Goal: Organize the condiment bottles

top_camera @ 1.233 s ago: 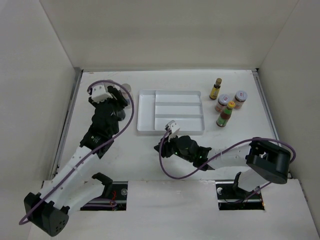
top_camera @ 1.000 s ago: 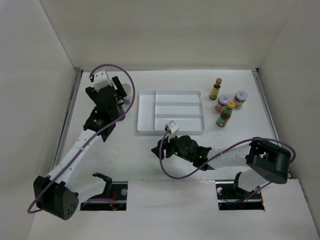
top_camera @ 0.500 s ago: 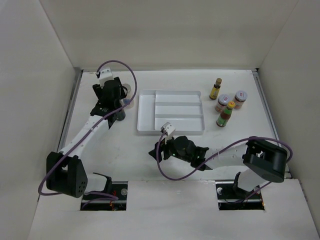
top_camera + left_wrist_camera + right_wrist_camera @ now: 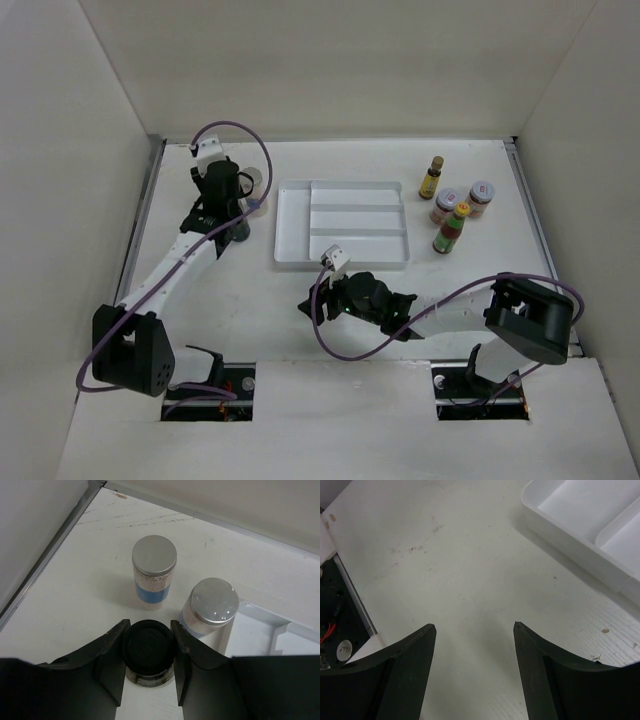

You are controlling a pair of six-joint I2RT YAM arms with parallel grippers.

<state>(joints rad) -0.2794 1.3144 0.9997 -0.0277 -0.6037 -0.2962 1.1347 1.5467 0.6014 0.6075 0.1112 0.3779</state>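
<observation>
Fingers (image 4: pixel 111 652) of our left gripper (image 4: pixel 148 630) pinched the dark bottle (image 4: pixel 148 647), presumably for the tray (image 4: pixel 290 225); right gripper (image 4: pixel 474 626) gaped empty.

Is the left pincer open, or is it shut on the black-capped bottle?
Shut: the left pincer has both fingers pressed against the black-capped bottle.

The fingers (image 4: pixel 111 662) of your left gripper (image 4: pixel 148 626) are matt black plastic, and the right gripper (image 4: pixel 474 625) has the same dull finish. The black-capped bottle (image 4: pixel 148 645) has a cap of matt moulded plastic. On the blue-labelled jar (image 4: pixel 154 572) you see a satin, brushed-looking metal lid above clear walls. The silver-lidded jar (image 4: pixel 212 607) has a shinier lid flecked with highlights. The tray (image 4: pixel 570 502) looks like smooth, faintly glossy white plastic, and the table (image 4: pixel 470 580) is matt white, finely grained and scuffed
</observation>
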